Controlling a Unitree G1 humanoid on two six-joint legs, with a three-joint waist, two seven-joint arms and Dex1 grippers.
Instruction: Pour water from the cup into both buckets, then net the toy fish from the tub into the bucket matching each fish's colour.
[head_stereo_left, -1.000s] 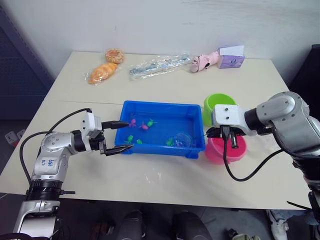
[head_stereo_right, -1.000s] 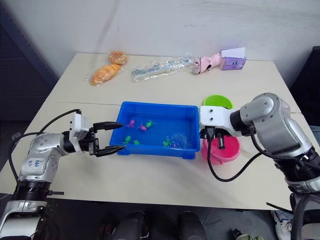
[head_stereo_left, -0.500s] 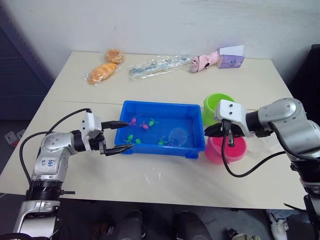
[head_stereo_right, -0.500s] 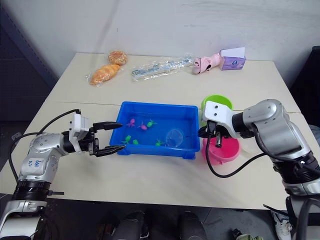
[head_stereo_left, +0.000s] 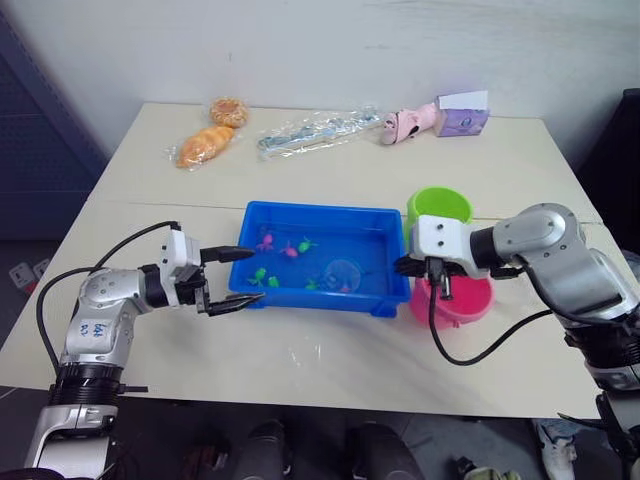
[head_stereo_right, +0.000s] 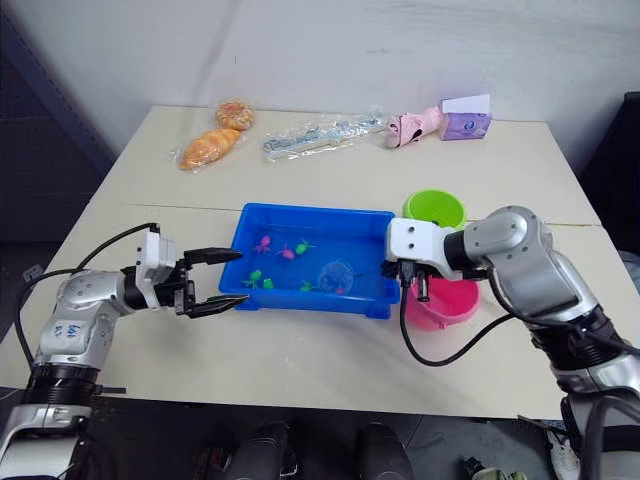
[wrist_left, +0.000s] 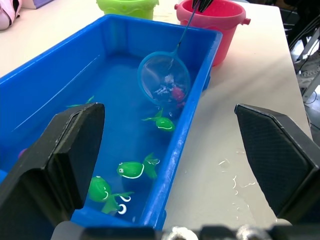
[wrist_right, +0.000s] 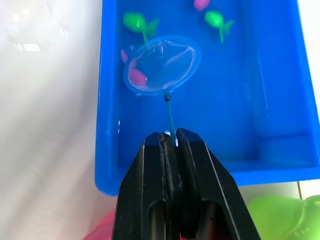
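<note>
Net (wrist_right: 162, 65) swept leftward in tub (head_stereo_left: 395, 262); right tool (wrist_right: 170, 142) pinching handle, left tool (head_stereo_left: 235, 275) spread

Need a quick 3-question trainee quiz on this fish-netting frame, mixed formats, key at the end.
1. True or false: the right gripper is shut on the net handle.
2. Which colour is the fish sitting in the net hoop? A) green B) pink C) yellow
3. Fill in: the left gripper sits at the tub's left end with its fingers ____.

Key: 1 true. 2 B, pink; the matching pink bucket stands just off the tub's right end, beside the green bucket. 3 open, holding nothing.
</note>
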